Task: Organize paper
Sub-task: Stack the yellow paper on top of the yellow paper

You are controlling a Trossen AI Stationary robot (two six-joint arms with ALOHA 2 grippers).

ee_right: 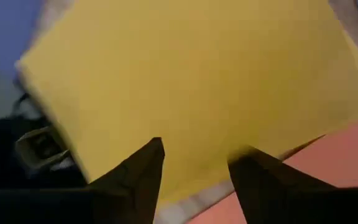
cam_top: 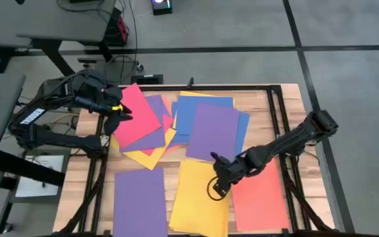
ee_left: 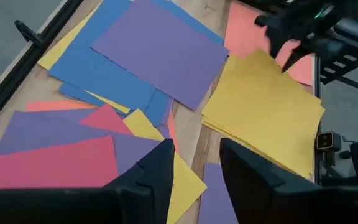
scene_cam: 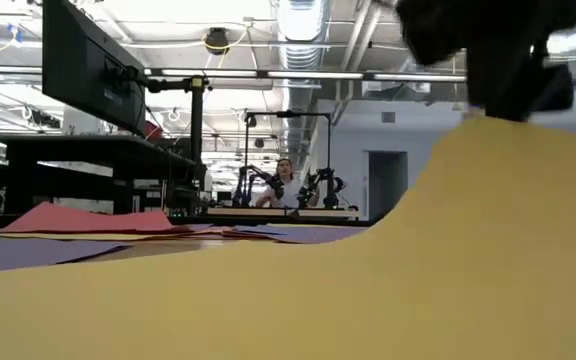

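**A:** High view first: where does the paper lie?

**B:** Spread over the wooden table (cam_top: 288, 112). A red sheet (cam_top: 137, 117) lies at the far left on a purple sheet (cam_top: 155, 126) and some yellow ones. A large purple sheet (cam_top: 212, 131) covers a blue sheet (cam_top: 196, 108) near the middle. At the near edge there is a purple sheet (cam_top: 140, 201) on the left, a yellow stack (cam_top: 199, 197) in the middle and an orange-red sheet (cam_top: 262, 194) on the right.

**A:** Which gripper is at work?

**B:** The right gripper (cam_top: 217, 183). It sits over the yellow stack, at the edge that meets the orange-red sheet. Its own camera shows the two dark fingers (ee_right: 138, 171) spread apart with the yellow paper (ee_right: 185, 87) right in front of them and the orange-red sheet (ee_right: 347, 155) to one side. I cannot tell whether the tips touch the paper, and nothing is clamped between them.

**A:** The low view?

**B:** A yellow sheet (scene_cam: 368, 290) fills most of it, rising toward the dark gripper (scene_cam: 498, 50) at the top right. Red and purple sheets lie flat farther back. A person (scene_cam: 286, 185) sits at a distant table in the room.

**A:** The other arm?

**B:** The left gripper (cam_top: 118, 112) is above the red sheet at the far left of the table. Its fingers (ee_left: 160, 171) stand parted and hold nothing; past them lie the mixed sheets and the yellow stack (ee_left: 266, 106).
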